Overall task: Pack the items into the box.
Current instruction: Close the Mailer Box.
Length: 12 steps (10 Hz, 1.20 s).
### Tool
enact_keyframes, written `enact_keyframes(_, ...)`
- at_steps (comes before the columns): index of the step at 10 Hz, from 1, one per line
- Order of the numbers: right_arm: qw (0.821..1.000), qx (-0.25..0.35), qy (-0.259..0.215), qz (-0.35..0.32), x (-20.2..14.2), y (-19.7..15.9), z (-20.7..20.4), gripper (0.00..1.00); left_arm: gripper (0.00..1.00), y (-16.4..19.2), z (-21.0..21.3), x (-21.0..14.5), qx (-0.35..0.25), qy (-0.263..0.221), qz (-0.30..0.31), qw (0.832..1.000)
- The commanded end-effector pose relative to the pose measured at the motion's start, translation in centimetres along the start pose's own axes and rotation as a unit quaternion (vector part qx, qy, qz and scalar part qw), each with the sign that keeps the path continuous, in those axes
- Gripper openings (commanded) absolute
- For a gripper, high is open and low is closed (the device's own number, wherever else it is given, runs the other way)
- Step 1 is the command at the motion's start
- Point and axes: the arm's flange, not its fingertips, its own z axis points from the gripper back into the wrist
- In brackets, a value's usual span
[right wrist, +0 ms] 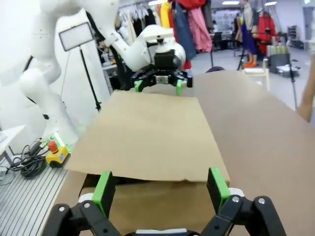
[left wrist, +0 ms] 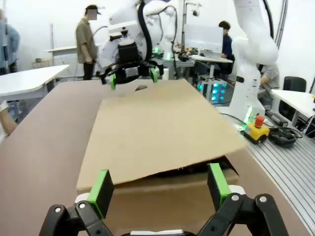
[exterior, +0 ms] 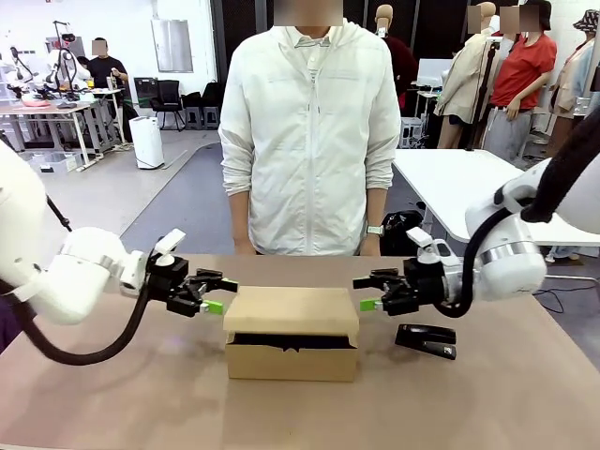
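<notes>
Brown cardboard, the box (exterior: 292, 334) sits mid-table with its flap lid (exterior: 292, 312) lowered over it, a dark slit left along the near front edge. The left gripper (exterior: 217, 293) and right gripper (exterior: 367, 292) hover just beside its two ends, each with fingers spread wide and holding nothing. A black stapler (exterior: 426, 340) lies on the table (exterior: 112, 394) to the right, and a person (exterior: 309, 131) stands at the far side.

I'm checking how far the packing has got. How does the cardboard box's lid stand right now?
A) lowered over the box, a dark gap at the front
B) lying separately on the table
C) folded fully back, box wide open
A: the flap lid lies over the box, with a dark slit under its front edge.
</notes>
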Motion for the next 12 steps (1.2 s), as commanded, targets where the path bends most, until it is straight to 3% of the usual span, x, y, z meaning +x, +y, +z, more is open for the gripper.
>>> enact_keyframes(1, 0.999, -0.034, -0.024, 0.02, 0.4, 2.4, 2.5, 1.0, 1.0, -4.2, 3.1, -0.2, 0.097, -0.002, -0.005, 0.995)
enact_keyframes(3, 0.991, -0.054, -0.122, 0.006, 2.0, 2.9, 2.9, 1.0, 1.0, -5.8, 5.1, 1.1, 0.176, -0.098, -0.026, 0.979)
enact_keyframes(5, 0.991, -0.04, -0.124, 0.01, 2.2, 1.8, -1.5, 1.0, 1.0, -3.9, 2.2, 2.1, 0.186, -0.148, -0.053, 0.97)
enact_keyframes(6, 0.993, -0.027, -0.113, 0.016, 1.7, 1.5, -3.5, 1.0, 1.0, -2.7, 0.4, 2.1, 0.188, -0.132, -0.054, 0.972)
enact_keyframes(8, 0.997, -0.011, -0.065, 0.037, 0.3, 1.9, -6.4, 1.0, 1.0, -0.5, -4.0, 2.0, 0.12, -0.054, -0.047, 0.99)
enact_keyframes(10, 0.997, 0.033, -0.003, 0.066, -1.1, 2.5, -7.2, 1.0, 1.0, 1.1, -7.0, 0.5, 0.085, 0.049, -0.02, 0.995)
enact_keyframes(12, 0.996, 0.011, 0.041, 0.076, -2.2, 2.5, -7.1, 1.0, 1.0, 2.1, -7.9, -0.8, 0.073, 0.125, -0.009, 0.989)
